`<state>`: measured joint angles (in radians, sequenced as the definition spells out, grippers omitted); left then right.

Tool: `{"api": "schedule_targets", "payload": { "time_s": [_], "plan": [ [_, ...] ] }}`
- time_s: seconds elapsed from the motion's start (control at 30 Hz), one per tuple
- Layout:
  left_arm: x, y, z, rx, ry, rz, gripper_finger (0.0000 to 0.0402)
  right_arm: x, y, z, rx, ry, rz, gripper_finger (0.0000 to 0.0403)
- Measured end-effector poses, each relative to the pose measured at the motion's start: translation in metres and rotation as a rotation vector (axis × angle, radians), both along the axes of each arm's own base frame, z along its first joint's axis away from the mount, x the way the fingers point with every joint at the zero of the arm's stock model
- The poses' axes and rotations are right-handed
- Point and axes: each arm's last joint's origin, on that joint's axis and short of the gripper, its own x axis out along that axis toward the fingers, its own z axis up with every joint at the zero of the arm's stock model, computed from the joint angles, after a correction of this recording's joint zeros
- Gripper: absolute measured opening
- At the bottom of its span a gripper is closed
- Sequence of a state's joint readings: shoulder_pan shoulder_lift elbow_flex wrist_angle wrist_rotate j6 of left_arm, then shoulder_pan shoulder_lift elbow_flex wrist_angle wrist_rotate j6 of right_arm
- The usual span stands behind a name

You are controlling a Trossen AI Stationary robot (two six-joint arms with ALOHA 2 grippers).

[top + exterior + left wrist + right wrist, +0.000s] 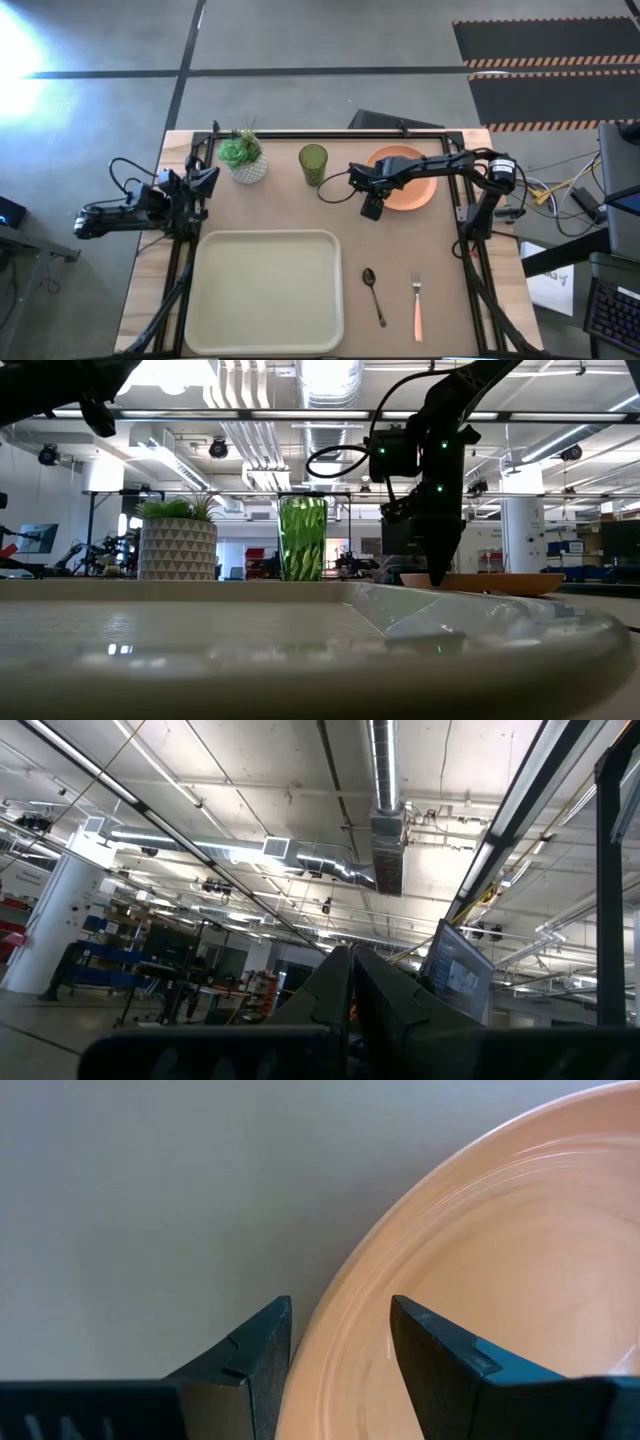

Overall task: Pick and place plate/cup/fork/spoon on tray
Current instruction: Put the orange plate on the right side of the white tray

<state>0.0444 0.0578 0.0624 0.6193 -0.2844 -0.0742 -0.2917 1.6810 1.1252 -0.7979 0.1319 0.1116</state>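
Two open fingers of right gripper (340, 1355) sit over plate (500, 1280) rim; left gripper (350, 990) closed, w/ nothing in it.

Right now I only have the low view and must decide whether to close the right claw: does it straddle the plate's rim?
Observer: Yes. The right wrist view shows the right claw open, one finger outside the plate rim, one over it.
Operator: Which side of the plate?
Observer: Its edge facing the cup, in the high view.
Operator: Is the tray free?
Observer: The tray holds nothing; spoon and fork lie beside it.
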Motion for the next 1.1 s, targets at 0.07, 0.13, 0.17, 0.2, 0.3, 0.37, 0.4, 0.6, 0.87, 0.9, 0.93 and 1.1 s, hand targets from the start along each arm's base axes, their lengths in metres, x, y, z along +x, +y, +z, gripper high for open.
{"api": "schedule_targets", "payload": {
  "time_s": [0.07,0.13,0.17,0.2,0.3,0.37,0.4,0.6,0.87,0.9,0.93,1.1],
  "plan": [
    [0.000,0.000,0.000,0.000,0.001,0.000,0.0000,-0.001,-0.003,0.000,0.000,0.000,-0.010,0.0162],
    [0.000,0.000,0.000,0.000,0.001,0.000,0.0000,-0.002,-0.006,0.000,0.000,-0.001,-0.019,0.0162],
    [0.000,0.000,0.001,0.000,-0.001,0.000,0.0000,-0.002,-0.007,0.000,0.001,-0.001,-0.023,0.0162],
    [0.000,0.000,0.001,0.000,-0.004,0.001,0.0000,-0.002,-0.008,-0.001,0.001,-0.001,-0.026,0.0162],
    [-0.001,0.000,0.001,0.001,-0.005,0.001,0.0000,-0.004,-0.010,-0.003,0.002,-0.005,-0.032,0.0162],
    [0.000,0.000,0.001,0.000,-0.003,0.000,0.0000,-0.004,-0.009,-0.006,0.007,-0.021,-0.039,0.0162],
    [0.000,0.000,0.000,0.000,-0.003,0.000,0.0000,-0.004,-0.009,-0.008,0.017,-0.029,-0.045,0.0162],
    [-0.001,0.000,0.001,0.002,-0.005,0.002,0.0000,-0.007,-0.008,-0.017,0.023,-0.022,-0.048,0.0161],
    [-0.001,0.000,0.001,0.002,-0.004,0.001,0.0000,-0.008,-0.009,-0.020,0.013,-0.005,-0.055,0.0073],
    [-0.001,0.000,0.001,0.002,-0.004,0.001,0.0000,-0.008,-0.009,-0.020,0.005,-0.001,-0.055,0.0051],
    [-0.001,0.000,0.001,0.002,-0.004,0.001,0.0000,-0.008,-0.010,-0.019,-0.006,0.002,-0.052,0.0032],
    [0.000,0.000,0.000,0.001,-0.003,0.001,0.0000,-0.010,-0.009,-0.011,-0.027,-0.023,-0.046,0.0012]
  ]
}}
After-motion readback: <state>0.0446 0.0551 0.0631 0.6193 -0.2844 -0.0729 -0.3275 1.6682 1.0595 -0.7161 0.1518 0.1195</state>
